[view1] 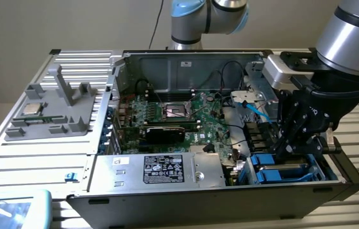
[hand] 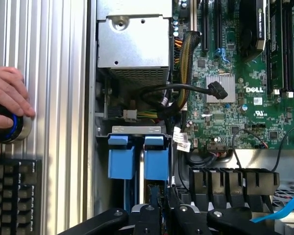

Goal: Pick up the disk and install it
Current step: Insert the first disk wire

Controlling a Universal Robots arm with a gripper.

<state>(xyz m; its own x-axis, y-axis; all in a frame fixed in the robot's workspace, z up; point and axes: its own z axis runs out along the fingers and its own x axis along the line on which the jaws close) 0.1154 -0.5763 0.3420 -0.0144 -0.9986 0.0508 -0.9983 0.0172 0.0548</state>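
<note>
The gripper [view1: 296, 145] is lowered into the drive bay at the near right corner of the open computer case [view1: 166, 200] in the exterior view, its fingers nearly closed. Whether they clamp anything cannot be told from these views. The disk [view1: 281, 171], in its blue carrier, sits in the bay directly beneath the gripper, apparently so the carrier can run down the bay's guides. At the wrist view's edge a person's hand [hand: 7, 95] rests on a round knob [hand: 7, 128] beside a keyboard [hand: 12, 196].
</note>
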